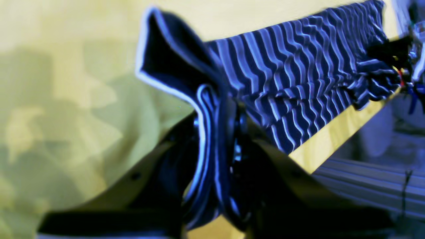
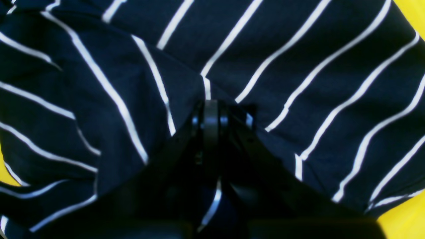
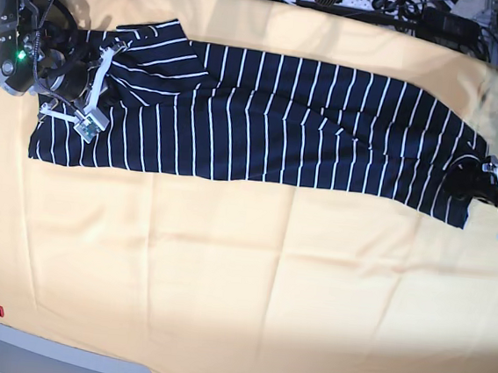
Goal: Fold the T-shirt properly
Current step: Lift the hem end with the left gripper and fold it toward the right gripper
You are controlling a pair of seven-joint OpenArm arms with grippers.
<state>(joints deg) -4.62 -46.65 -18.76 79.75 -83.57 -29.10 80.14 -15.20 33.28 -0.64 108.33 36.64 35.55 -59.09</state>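
The T-shirt [image 3: 264, 117] lies stretched in a long narrow band across the far half of the yellow table cloth [image 3: 223, 272], running side to side in the base view. It looks already folded lengthwise at least once (judging from the narrow width and the layered sleeve bunch at the left end), so roughly the first stage seems done.

Left gripper [image 1: 220, 132] sits at the band's right end in the base view, clamped on a bunched edge of the shirt; the wrist view shows several cloth layers pinched between its jaws, with the white-trimmed hem flaring up above them. Cloth pulls taut away from it toward the other arm.

Right gripper [image 2: 211, 114] is at the opposite end, jaws pressed together on the fabric. A stripe of cloth shows between the fingers low in its wrist view, so I judge it holds a thin pinch of shirt.

Left to do, as I read it: bring one end over the other crosswise, probably more than once, then flatten and let go. Band edges look a bit uneven near the left end, which may need tidying. Call it under halfway.
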